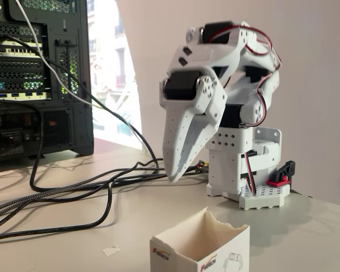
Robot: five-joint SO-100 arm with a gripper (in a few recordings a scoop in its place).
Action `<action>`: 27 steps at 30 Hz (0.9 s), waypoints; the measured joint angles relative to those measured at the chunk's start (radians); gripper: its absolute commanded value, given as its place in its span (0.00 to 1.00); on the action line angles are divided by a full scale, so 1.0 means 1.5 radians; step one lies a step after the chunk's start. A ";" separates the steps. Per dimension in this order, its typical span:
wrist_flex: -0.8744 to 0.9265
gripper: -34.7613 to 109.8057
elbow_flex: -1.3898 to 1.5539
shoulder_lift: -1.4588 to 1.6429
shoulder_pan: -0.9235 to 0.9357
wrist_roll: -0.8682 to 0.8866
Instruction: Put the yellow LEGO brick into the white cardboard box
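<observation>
Right up front sits the white cardboard box (201, 245), open at the top, with rough torn edges. It rests on the worktop (73, 249), near the front edge of the fixed view. Your end effector (178, 170) hangs above and behind it, pointing down, its two parts pressed together at the tip. I can't spot the yellow brick anywhere, and nothing yellow peeks out from the tip. So look for the brick first. When you have it, come straight down over the middle of the box, clear of those torn edges. Watch the black cables (62, 195) on the left; they lie close. On the right, the worktop has more open room.
</observation>
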 measured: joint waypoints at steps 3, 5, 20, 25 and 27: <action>0.011 0.18 0.038 0.063 0.014 -0.003; 0.020 0.18 0.054 0.101 0.027 -0.003; 0.014 0.18 0.104 0.167 0.086 -0.028; 0.014 0.18 0.104 0.168 0.084 -0.028; 0.014 0.18 0.104 0.168 0.084 -0.028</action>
